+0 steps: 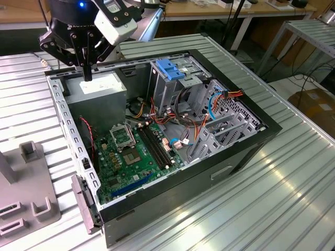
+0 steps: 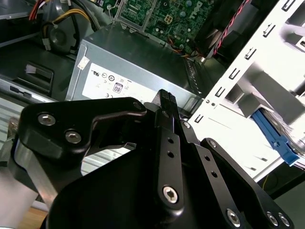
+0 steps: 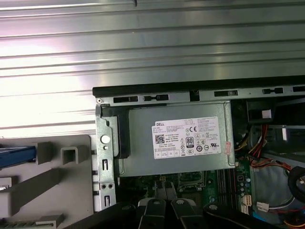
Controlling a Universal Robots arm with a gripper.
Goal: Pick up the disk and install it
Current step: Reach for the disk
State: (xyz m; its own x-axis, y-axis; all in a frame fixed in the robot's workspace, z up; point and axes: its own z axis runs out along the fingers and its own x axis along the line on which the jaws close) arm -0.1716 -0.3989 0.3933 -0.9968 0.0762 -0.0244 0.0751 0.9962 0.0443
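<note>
Bright overhead light glares white on the ribbed silver metal table (image 3: 143,57), bleaches the pale perforated steel rail (image 2: 238,119) and leaves the open black computer case (image 1: 172,209) softly shadowed

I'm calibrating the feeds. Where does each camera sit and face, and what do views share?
Exterior view: off the arm, looking down into the open computer case; the gripper hangs above the power supply.
First wrist view: on the arm, facing down at the power supply; gripper shows.
Second wrist view: on the arm, looking past the gripper's black links.
All three share the power supply and gripper.
</note>
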